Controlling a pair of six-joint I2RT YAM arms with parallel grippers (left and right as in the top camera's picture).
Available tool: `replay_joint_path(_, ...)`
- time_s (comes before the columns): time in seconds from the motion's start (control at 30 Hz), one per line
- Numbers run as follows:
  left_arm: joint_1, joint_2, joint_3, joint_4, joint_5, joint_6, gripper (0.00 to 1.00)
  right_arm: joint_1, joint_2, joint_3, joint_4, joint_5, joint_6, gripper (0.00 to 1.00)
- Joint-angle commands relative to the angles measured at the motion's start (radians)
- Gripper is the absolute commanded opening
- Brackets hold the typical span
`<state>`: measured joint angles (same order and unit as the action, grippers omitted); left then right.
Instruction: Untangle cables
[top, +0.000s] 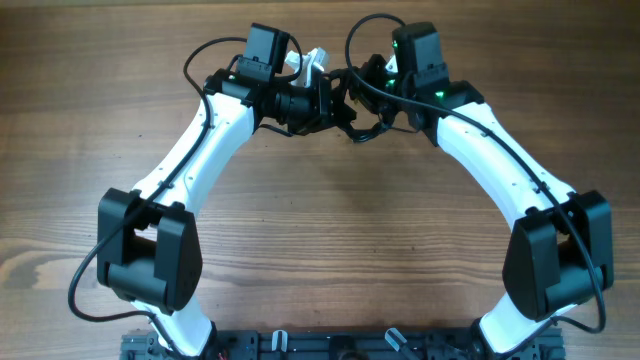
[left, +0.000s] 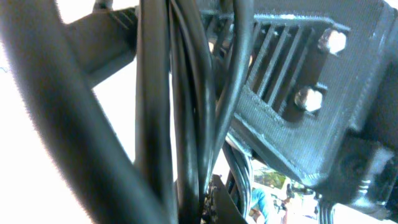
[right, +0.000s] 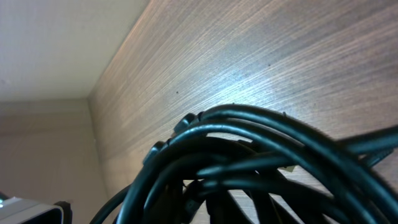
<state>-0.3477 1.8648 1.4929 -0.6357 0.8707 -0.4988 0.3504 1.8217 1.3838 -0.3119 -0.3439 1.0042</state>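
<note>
The cables form a black tangle held above the table at the back centre, between my two grippers. My left gripper reaches in from the left and is shut on the cables. In the left wrist view the cables run upright right in front of the lens and hide the fingers. My right gripper meets the tangle from the right. Looped cables fill the lower half of the right wrist view and cover its fingers, so its state does not show.
The wooden table spreads out below both arms. A small white piece shows behind the left wrist. The right arm's ribbed black housing sits close behind the cables. The table's far edge meets a beige wall.
</note>
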Motion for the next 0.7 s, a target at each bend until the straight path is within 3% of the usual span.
replay_joint_path(0.0, -0.043, -0.030, 0.003, -0.014, 0.262, 0.050, 0.04, -0.026, 0.037, 0.015, 0.031, 0.048, -0.075, 0.04)
replay_joint_path(0.2, -0.043, -0.030, 0.003, -0.014, 0.205, 0.050, 0.04, -0.080, 0.023, 0.015, 0.039, -0.129, -0.158, 0.04)
replay_joint_path(0.37, -0.043, -0.030, 0.003, -0.019, -0.030, 0.050, 0.04, -0.149, -0.070, 0.015, -0.007, -0.323, -0.285, 0.04)
replay_joint_path(0.67, -0.043, -0.030, 0.003, -0.095, -0.243, 0.051, 0.04, -0.275, -0.243, 0.015, -0.161, -0.524, -0.376, 0.04)
